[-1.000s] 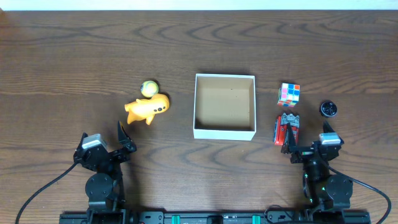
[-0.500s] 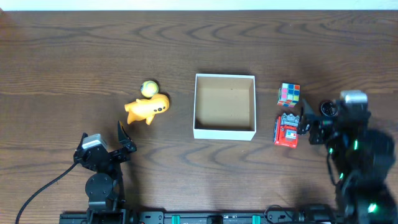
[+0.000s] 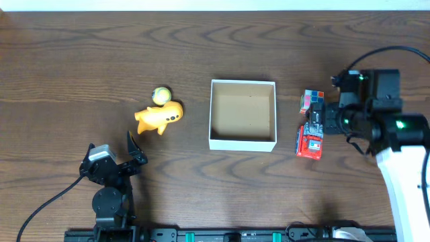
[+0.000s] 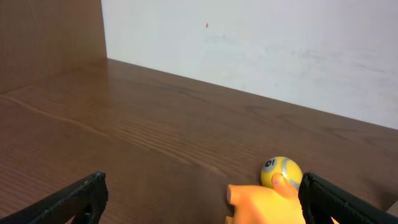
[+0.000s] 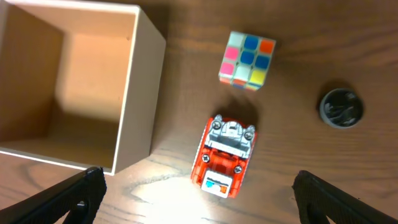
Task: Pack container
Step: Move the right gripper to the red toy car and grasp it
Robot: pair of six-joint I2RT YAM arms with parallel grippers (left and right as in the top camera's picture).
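Observation:
The container (image 3: 242,142) is a square white-walled box with a bare brown inside, at the table's middle. It also shows at the left of the right wrist view (image 5: 134,106). A red toy truck (image 3: 310,142) and a colour cube (image 3: 311,100) lie just right of it. My right gripper (image 3: 321,122) is open and empty, hovering above the truck (image 5: 225,155) and the cube (image 5: 247,60). An orange toy animal (image 3: 160,117) and a small yellow ball (image 3: 160,95) lie left of the box. My left gripper (image 3: 134,151) is open and empty, near the front edge, in front of the orange toy (image 4: 267,202).
A small black round thing (image 5: 339,108) lies right of the cube; the right arm hides it in the overhead view. The yellow ball (image 4: 281,172) touches the orange toy. A white wall stands beyond the table's far edge (image 4: 261,93).
The right arm has lifted from its rest at the front right and moved back, now above the truck and cube. The left arm and the toys have not moved.

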